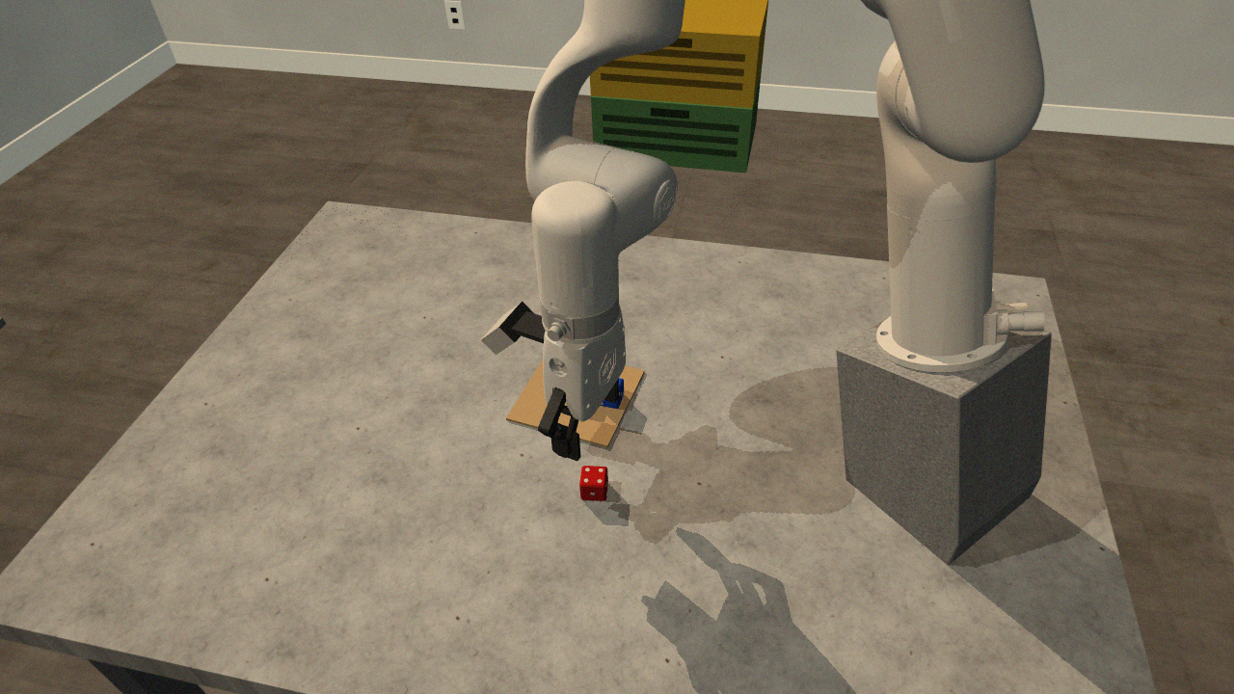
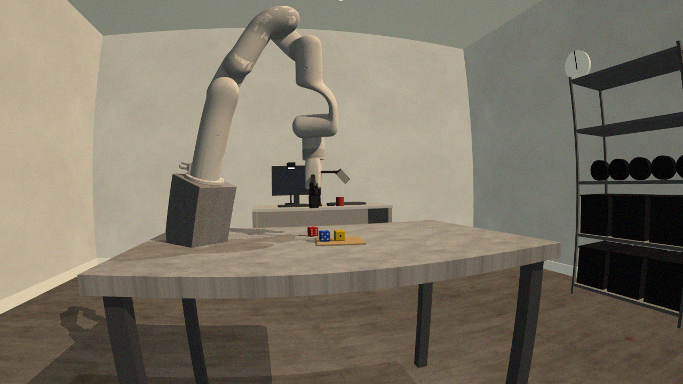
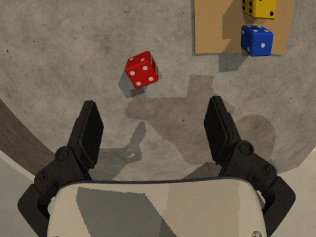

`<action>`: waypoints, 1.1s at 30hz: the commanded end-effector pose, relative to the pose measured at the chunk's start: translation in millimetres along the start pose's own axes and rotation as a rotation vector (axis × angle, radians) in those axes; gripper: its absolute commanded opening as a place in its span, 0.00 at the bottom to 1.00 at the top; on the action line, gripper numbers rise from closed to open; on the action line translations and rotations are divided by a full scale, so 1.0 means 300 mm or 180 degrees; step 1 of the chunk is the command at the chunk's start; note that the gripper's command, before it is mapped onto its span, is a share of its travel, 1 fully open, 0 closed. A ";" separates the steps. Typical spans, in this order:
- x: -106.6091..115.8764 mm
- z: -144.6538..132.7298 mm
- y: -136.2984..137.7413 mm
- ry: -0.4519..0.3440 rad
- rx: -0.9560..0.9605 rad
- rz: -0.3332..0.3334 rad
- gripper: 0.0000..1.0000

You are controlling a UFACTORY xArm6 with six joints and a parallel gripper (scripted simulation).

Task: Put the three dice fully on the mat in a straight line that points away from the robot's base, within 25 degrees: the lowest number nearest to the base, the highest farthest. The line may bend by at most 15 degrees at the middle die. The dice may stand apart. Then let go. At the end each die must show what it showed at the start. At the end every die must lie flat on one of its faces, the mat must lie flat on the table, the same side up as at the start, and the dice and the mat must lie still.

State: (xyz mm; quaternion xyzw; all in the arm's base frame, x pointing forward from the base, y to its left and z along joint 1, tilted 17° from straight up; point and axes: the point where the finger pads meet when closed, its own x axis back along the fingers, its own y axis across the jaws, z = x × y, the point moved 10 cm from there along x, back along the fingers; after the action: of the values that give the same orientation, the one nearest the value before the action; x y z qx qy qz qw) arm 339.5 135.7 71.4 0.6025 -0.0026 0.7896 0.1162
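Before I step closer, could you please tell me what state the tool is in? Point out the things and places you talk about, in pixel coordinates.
Tool (image 1: pixel 565 441) (image 2: pixel 314 202) (image 3: pixel 153 110): open wide, nothing between its fingers.

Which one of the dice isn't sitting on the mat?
The red die; it lies on the table, while the blue and yellow dice sit on the mat.

Red die (image 1: pixel 593 483) (image 2: pixel 312 231) (image 3: pixel 142 70), four pips on top

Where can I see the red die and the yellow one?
Red die (image 1: pixel 593 483) (image 2: pixel 312 231) (image 3: pixel 142 70): top, exterior, wrist; its body.
Yellow die (image 2: pixel 339 235) (image 3: pixel 264 9): exterior, wrist; its side.
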 end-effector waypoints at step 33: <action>0.002 -0.030 -0.041 -0.0049 0.1199 0.0003 0.47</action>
State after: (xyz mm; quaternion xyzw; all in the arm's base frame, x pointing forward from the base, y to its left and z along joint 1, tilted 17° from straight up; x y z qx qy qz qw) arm 332.3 148.7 67.0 0.6206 0.1444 0.7707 0.0014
